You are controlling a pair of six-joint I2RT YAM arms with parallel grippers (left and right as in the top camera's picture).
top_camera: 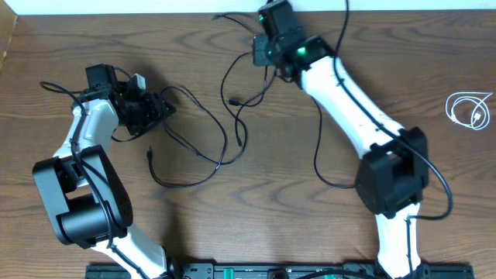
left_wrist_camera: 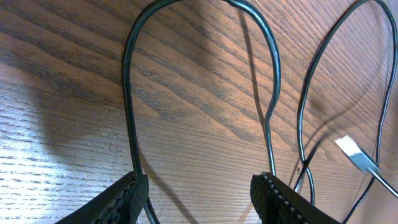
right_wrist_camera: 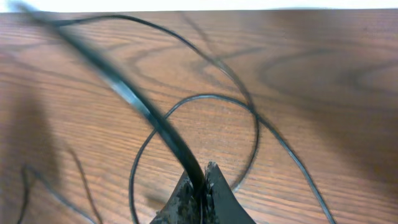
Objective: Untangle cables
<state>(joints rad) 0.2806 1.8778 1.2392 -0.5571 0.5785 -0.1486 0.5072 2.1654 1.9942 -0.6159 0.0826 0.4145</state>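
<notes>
On the wooden table [top_camera: 434, 46], the black cables [top_camera: 224, 139] sprawl in loose, crossing loops across the middle, with small plug ends lying free among them. The left arm [top_camera: 89, 128] bends in from the near left, and the left jaws sit at the tangle's left edge. The right arm [top_camera: 349, 101] stretches up to the far edge, a green light [top_camera: 298, 53] glowing near its wrist, and the right jaws sit over a strand there. A white cable [top_camera: 469, 108] lies coiled well apart at the right edge.
</notes>
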